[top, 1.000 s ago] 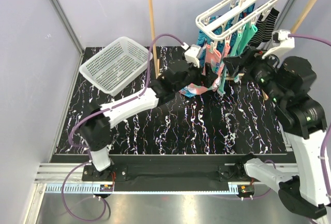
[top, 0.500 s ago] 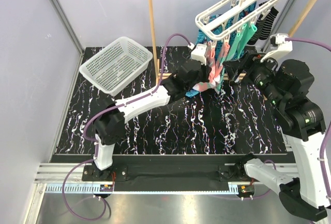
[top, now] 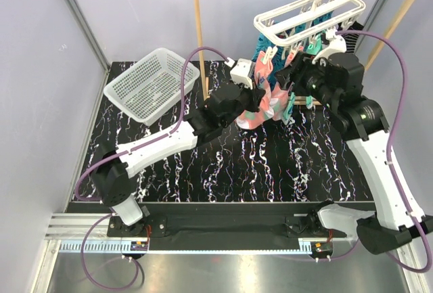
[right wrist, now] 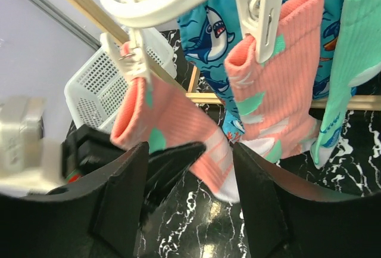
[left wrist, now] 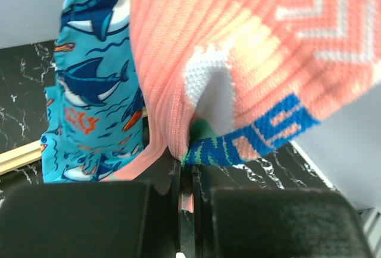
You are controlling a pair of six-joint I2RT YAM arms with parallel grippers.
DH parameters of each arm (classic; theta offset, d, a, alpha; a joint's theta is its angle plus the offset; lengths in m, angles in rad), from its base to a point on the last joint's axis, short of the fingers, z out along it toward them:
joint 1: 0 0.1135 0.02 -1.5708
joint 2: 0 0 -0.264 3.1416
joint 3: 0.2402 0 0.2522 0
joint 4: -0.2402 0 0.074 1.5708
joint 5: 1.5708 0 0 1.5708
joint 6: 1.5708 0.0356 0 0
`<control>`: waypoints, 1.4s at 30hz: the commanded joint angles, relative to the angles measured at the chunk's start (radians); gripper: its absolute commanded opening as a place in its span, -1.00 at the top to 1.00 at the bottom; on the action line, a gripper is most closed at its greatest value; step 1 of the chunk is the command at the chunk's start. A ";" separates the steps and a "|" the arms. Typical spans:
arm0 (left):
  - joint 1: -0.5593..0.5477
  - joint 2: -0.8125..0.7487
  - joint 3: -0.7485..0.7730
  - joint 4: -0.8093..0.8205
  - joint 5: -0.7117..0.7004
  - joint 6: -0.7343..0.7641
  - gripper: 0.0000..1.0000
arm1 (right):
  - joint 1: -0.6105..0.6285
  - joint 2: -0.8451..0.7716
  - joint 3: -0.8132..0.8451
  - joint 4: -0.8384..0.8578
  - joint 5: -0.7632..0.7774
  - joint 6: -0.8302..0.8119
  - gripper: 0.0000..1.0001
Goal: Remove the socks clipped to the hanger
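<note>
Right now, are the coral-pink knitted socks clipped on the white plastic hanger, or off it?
Clipped on. In the right wrist view, both coral-pink knitted socks hang from white clips under the white plastic hanger.

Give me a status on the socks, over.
Left gripper shut on coral sock. Right gripper open under hanger. Sock clipped on. Shark cloth close behind.

Basket (top: 152,84): white mesh, tilted, at the table's far-left corner
Table (top: 270,164): black, white-veined
Rack (top: 198,29): wooden, upright
Shark-print cloth (left wrist: 89,91): blue, seemingly hanging
</note>
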 commanded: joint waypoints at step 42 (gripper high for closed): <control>-0.075 -0.078 -0.009 0.084 0.027 0.010 1.00 | 0.004 0.065 -0.058 0.381 0.005 0.105 -0.19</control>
